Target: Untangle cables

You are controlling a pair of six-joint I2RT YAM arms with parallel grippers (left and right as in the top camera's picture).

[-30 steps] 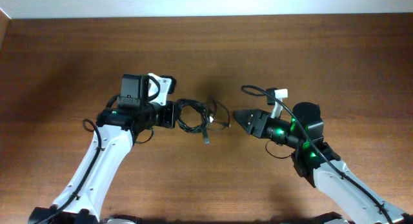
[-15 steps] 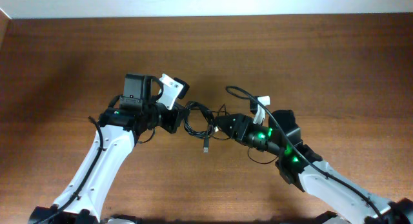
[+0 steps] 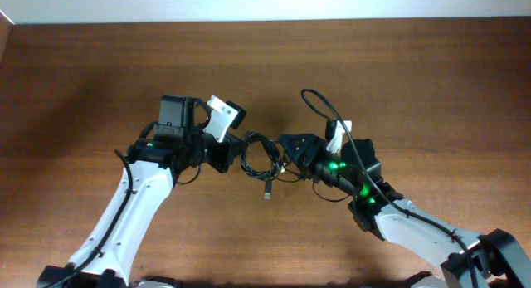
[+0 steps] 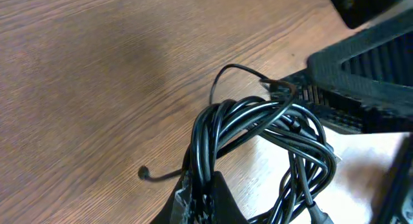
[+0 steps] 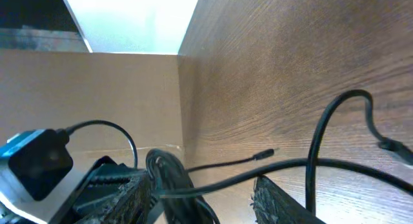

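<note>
— Brown wood-grain surface (image 3: 99, 80), matte, with a pale strip (image 3: 265, 4) along its far edge. How do the arms sit?
— Both reach inward from the near side and meet at the middle. The left arm (image 3: 133, 197) is white-shelled and bent at the elbow. The right arm (image 3: 415, 226) stretches leftward, with green lights (image 3: 332, 166) glowing on it.
— And the fingers?
— The left fingers (image 3: 226, 152) are pinched shut on the cables (image 3: 259, 155). The right fingers (image 3: 290, 147) stand partly apart with a strand running between them, and no grip shows.
— The cables themselves?
— Thin, glossy black cords, coiled in a loose bundle between the two sets of fingers. One small plug end (image 3: 267, 192) sticks out toward the near side.
</note>
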